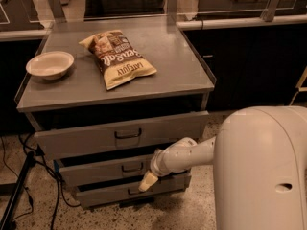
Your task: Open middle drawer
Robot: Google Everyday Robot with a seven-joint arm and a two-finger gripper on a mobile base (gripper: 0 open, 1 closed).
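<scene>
Middle drawer (96,170): second of three fronts; not yet drawn out; your pull point is its handle (132,167)
Gripper (147,181): just right of and below that handle, likely lining up; grip state: cannot tell

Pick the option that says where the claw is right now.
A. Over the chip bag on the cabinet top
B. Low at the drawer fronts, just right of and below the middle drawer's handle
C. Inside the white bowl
B: the claw hangs low at the cabinet front, right of and below the handle of the middle drawer, far beneath the chip bag and bowl on top.
</scene>
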